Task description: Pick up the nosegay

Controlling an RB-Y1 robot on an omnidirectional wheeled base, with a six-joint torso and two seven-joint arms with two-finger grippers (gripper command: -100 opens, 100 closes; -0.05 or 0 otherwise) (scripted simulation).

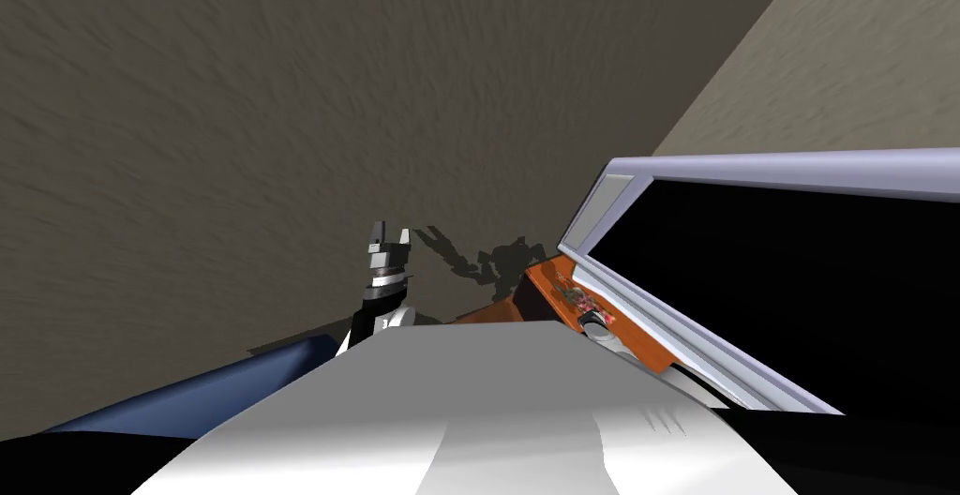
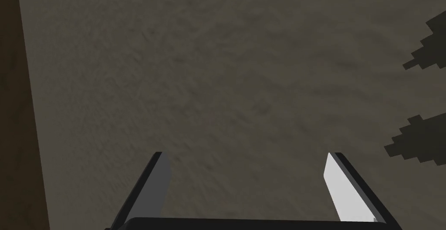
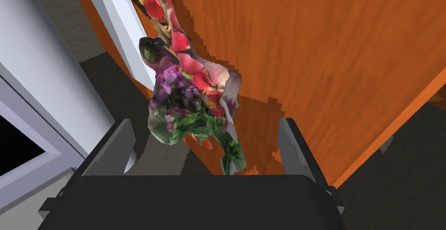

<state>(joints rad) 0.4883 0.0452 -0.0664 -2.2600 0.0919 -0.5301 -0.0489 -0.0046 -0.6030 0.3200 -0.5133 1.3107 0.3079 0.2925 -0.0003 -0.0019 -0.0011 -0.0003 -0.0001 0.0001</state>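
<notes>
I'm hovering right jaws, released, either side of nosegay (image 3: 187,96) lying on orange desk (image 3: 305,44); left jaws gaping too.

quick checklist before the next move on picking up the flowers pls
1. Right gripper open: ok, its fingers stand wide apart.
2. Flowers between the fingers: ok, the stem end sits in the gap and touches neither.
3. Flowers lying free on the orange table: ok.
4. Fingers low enough beside the stems without hitting the table: cannot tell.
5. Room between one finger and the white window frame: cannot tell.
6. Left gripper out of the way: ok, it is open and raised away from the table.
</notes>
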